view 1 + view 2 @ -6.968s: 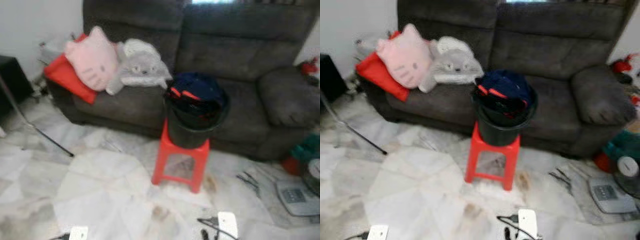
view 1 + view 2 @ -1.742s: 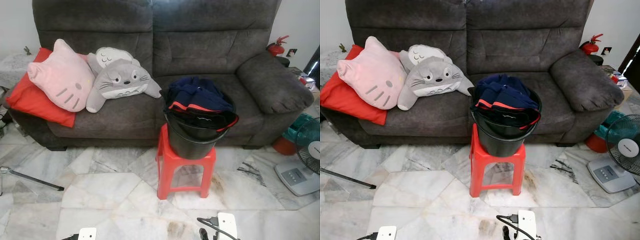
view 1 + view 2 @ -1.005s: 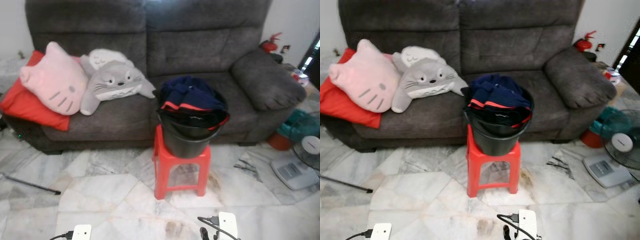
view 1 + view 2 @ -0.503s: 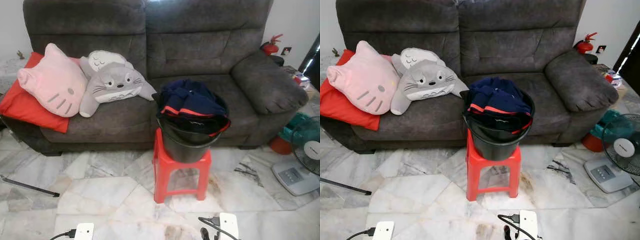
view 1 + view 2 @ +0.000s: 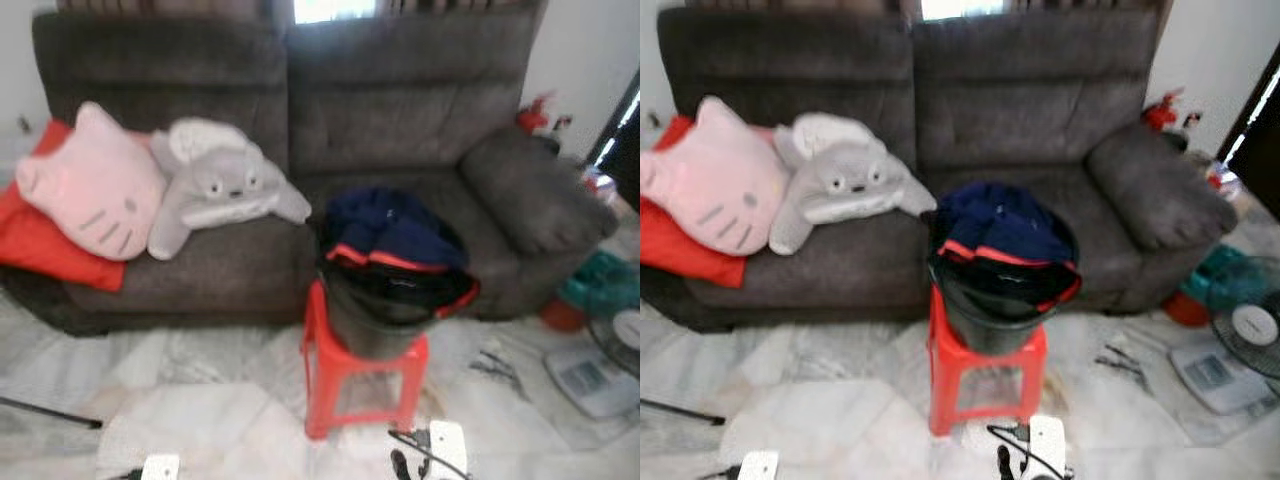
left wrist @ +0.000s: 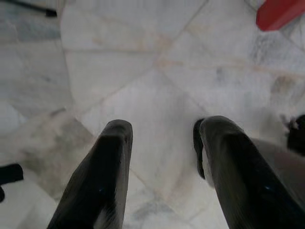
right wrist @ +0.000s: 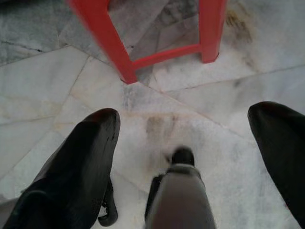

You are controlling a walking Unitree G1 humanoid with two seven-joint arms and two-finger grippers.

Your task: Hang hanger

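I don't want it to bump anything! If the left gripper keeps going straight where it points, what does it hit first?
Probably just the marble floor. The left gripper is open, pointing down at bare tiles, with nothing between its fingers. The red stool sits off to the side.

Ahead of me a dark grey fabric sofa fills the upper frame. At its left end lie a pink cat-face cushion, a red pillow beneath it and a grey plush creature. At centre, a red plastic stool on the pale marble floor carries a black bucket heaped with navy clothes. A fan base sits lower right.
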